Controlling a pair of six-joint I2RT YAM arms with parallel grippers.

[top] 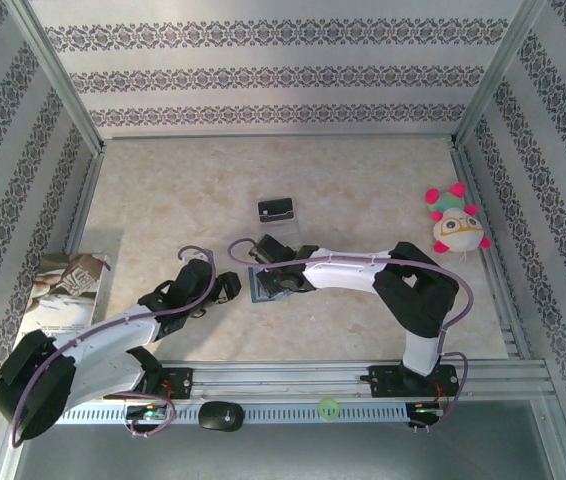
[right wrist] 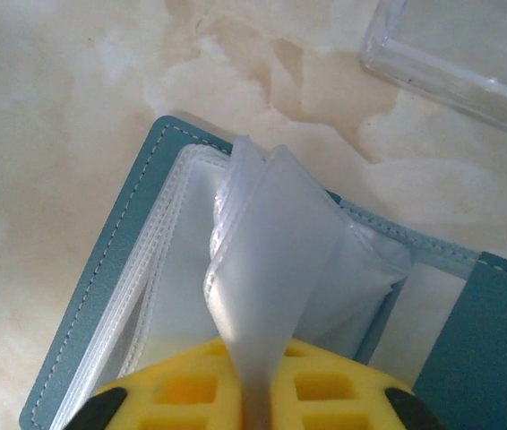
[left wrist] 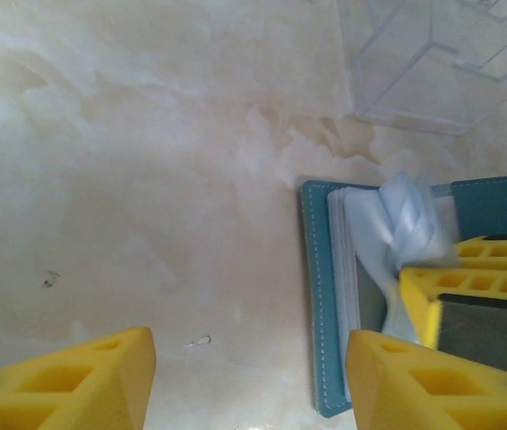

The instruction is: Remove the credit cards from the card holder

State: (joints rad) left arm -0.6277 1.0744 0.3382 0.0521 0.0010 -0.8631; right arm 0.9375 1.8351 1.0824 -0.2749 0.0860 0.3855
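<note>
Printed paper, a flat packet, lay at the far left of the table, well apart from the work. Next came our left gripper, its yellow fingers spread wide over bare marbled surface, holding nothing, just beside the card holder. The holder lay open near the middle of the table, teal cover down, its clear sleeves fanned upward. Our right gripper was pinched tight on one of them, lifting it.

We judged that tugging a sleeve alone would drag the whole holder. The left fingers should pin the cover first, and the right should then take a card's edge. We could not make out any credit cards inside. The clear stand sat just beyond, close enough to bump. The plush toy lay far right, out of the way.
</note>
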